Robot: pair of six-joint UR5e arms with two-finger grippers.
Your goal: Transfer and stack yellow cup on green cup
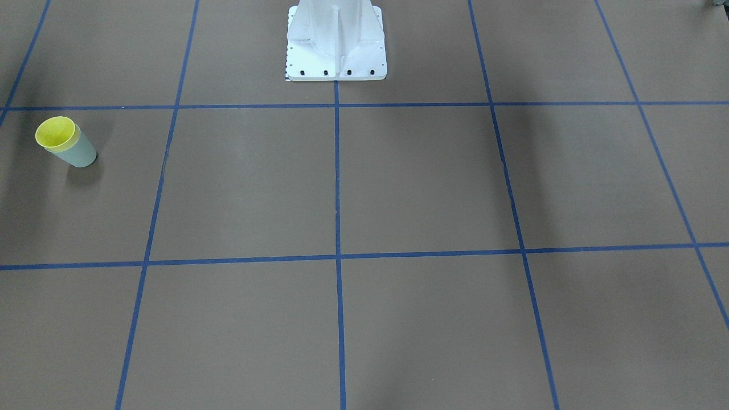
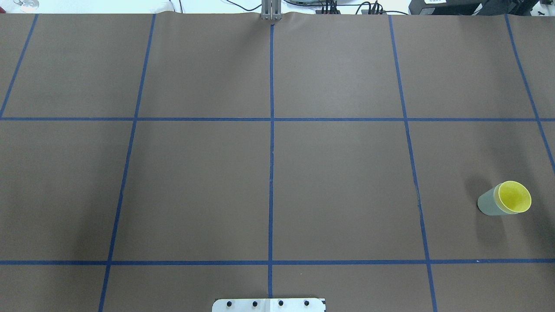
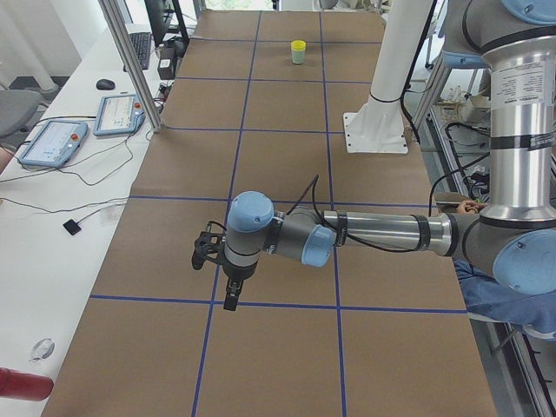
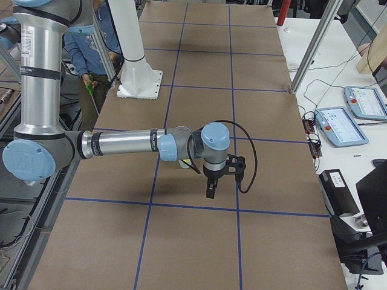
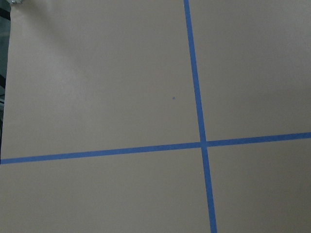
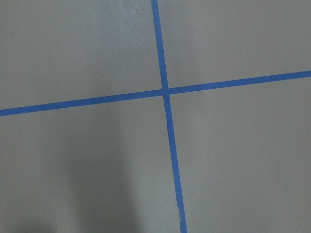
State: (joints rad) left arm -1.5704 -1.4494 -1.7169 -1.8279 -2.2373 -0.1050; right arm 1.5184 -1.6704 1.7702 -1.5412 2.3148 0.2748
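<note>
In the exterior front-facing view, noting the yellow cup [image 1: 56,134] sitting nested inside the green cup [image 1: 81,154], with only its rim and inner wall showing above the green wall. Recording the pair resting on the brown bench [image 1: 250,182] near the view's left edge, inside one square of the blue tape grid [image 1: 337,171] and well apart from the white robot base [image 1: 336,45].

In the overhead exterior view, locating the stacked pair toward the right edge, on the robot's right side, in the middle row of squares.

In the exterior left view, observing the stack standing upright at the far end of the bench. Noting the left hand [image 3: 230,300] hanging over a tape line at the near end, fingers pointing down, well apart from the cups. Unable to tell from this angle whether the fingers are together or apart. Also noting a person's blue sleeve [image 3: 486,304] at the right edge.

In the exterior right view, noting the right hand [image 4: 210,192] pointing down above the bench, just short of a tape line. Again unable to tell its state. Marking a pale shape just under the forearm [image 4: 121,144], possibly the green cup, but too hidden to confirm.

In both wrist-mounted views, seeing only brown bench surface and a crossing of two tape lines.
</note>
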